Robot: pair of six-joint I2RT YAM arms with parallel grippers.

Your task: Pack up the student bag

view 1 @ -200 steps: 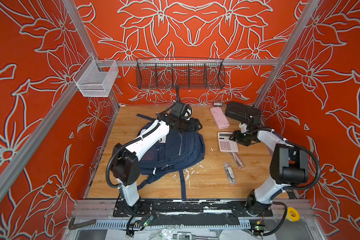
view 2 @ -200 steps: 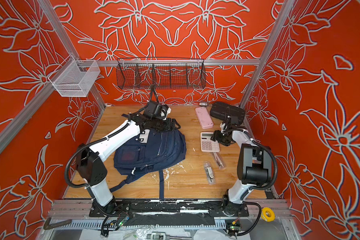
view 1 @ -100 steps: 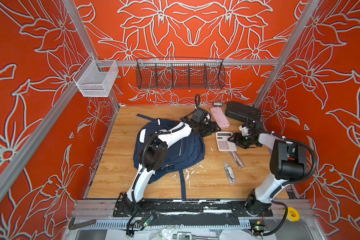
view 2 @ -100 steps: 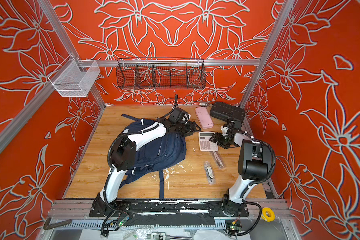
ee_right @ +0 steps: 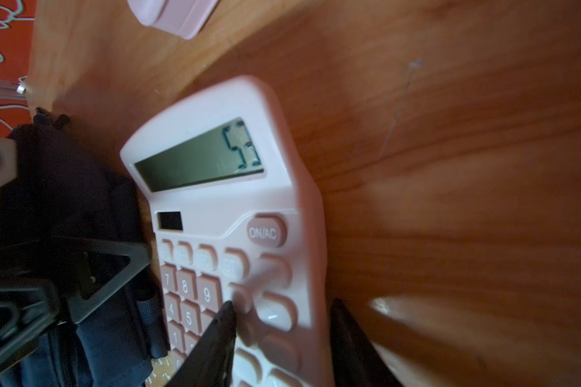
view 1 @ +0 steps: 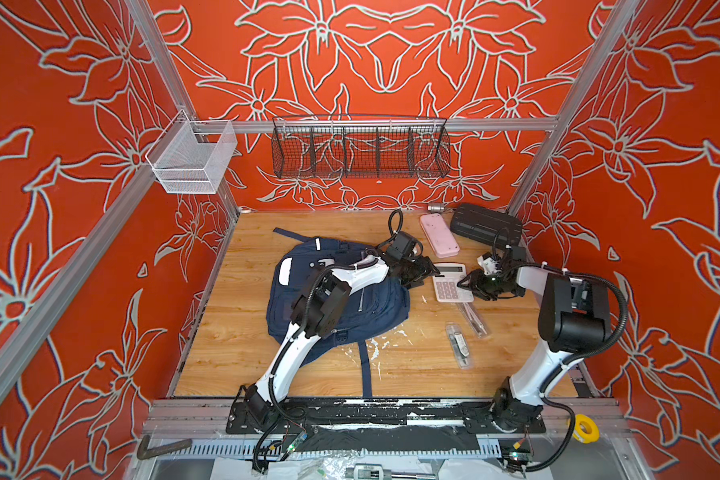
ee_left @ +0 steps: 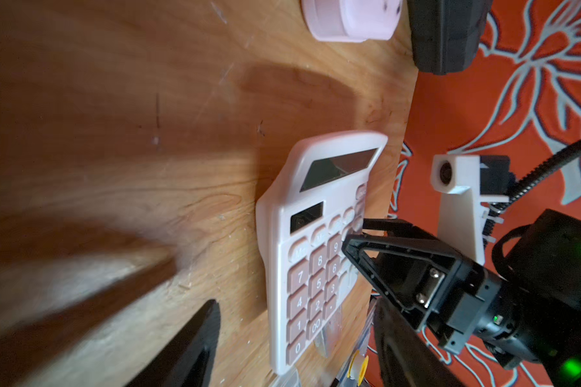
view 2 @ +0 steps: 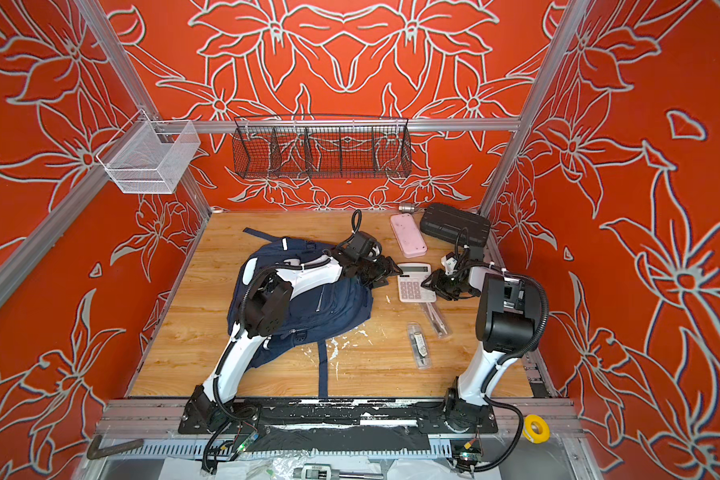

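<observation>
The navy student bag (view 1: 381, 309) (view 2: 344, 305) lies flat left of centre, partly under my left arm. A pink-and-white calculator (view 1: 449, 284) (view 2: 412, 284) lies just right of it. My left gripper (view 1: 429, 271) (ee_left: 296, 303) is open at the calculator's left edge, and the bag-side end of the calculator (ee_left: 316, 261) shows between its fingers. My right gripper (view 1: 462, 285) (ee_right: 282, 303) straddles the calculator's right edge with jaws apart. One of its fingertips (ee_right: 227, 311) rests on the keys and the other sits beside the edge. The calculator (ee_right: 222, 207) stays flat on the table.
A pink case (view 1: 439, 235) and a black ribbed hard case (view 1: 485, 224) lie at the back right. Two clear packets (view 1: 458, 345) (view 1: 472, 318) lie in front of the calculator. A black wire basket (view 1: 360, 151) and a white one (view 1: 192, 160) hang on the walls.
My left arm swung right from the bag's top to the calculator's left edge. The right gripper moved onto the calculator's right edge and its jaws narrowed.
</observation>
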